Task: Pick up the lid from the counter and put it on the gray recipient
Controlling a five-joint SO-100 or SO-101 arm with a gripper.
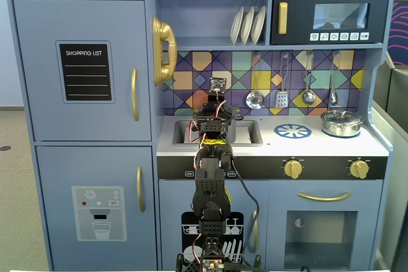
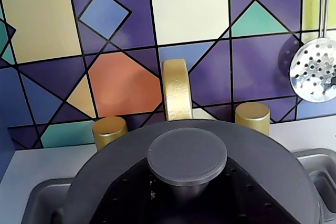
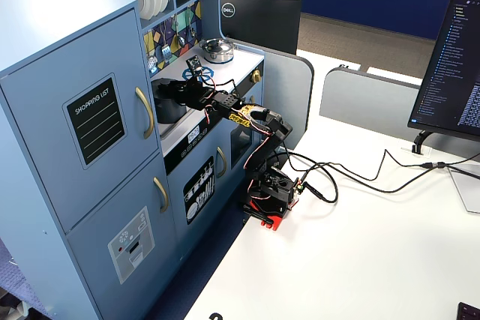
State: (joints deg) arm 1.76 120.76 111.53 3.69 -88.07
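Observation:
The dark-gray lid fills the lower half of the wrist view, its round knob close to the camera. My gripper shows as black jaws closed around the knob's stem, and it holds the lid over the sink. In a fixed view the gripper reaches over the counter just above a dark-gray pot standing in the sink. In the front fixed view my arm hides both pot and lid. I cannot tell whether the lid touches the pot.
A gold faucet and two gold taps stand right behind the lid. A slotted spoon hangs on the tiled wall. The shiny silver pot sits on the right burner.

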